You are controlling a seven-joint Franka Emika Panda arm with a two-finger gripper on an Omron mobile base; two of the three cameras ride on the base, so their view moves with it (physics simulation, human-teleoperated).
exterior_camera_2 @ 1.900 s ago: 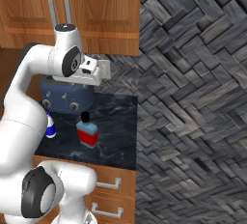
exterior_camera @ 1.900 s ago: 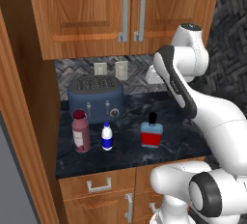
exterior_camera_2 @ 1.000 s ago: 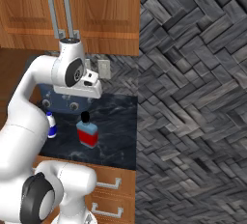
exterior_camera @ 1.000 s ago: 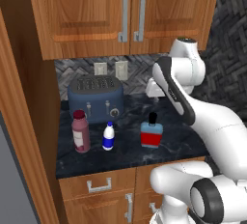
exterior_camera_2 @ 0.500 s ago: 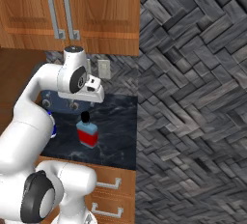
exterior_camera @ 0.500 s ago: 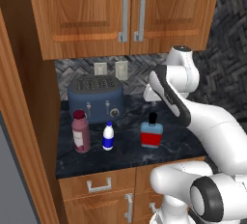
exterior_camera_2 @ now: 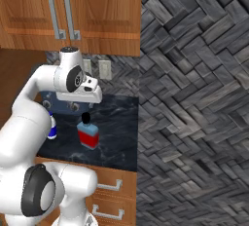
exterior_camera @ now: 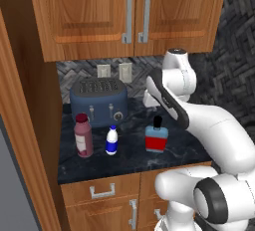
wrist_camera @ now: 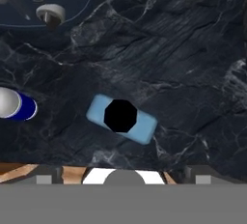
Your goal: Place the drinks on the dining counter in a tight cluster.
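Standing on the small dark counter (exterior_camera: 174, 148) in front of the blue toaster (exterior_camera: 98, 100) are all three drinks. Nearest the toaster's left front corner is the tall maroon bottle (exterior_camera: 83, 135), red-capped and upright. Just to the right of it, still in front of the toaster, stands the small white-and-blue bottle (exterior_camera: 112, 140). Further right, past the toaster's right end, sits the squat blue-and-red bottle (exterior_camera: 156, 135) with its black cap, well apart from the other two.

The gripper (exterior_camera_2: 86, 107) hangs above that squat bottle (the white hand sits over the black cap in the right base view), not touching it. Its jaws are spread wide and hold nothing.

Looking straight down from the hand, the squat bottle (wrist_camera: 121, 118) shows as a pale blue rectangle with a black cap at its centre, lying a little askew on the veined marble. The white-and-blue bottle (wrist_camera: 14, 105) is at the left edge of that view, and the toaster's rounded front (wrist_camera: 48, 1) with a knob is at the upper left.

Wooden wall cabinets (exterior_camera: 124, 13) with metal handles hang above the toaster, and drawers (exterior_camera: 102, 190) sit below the counter.
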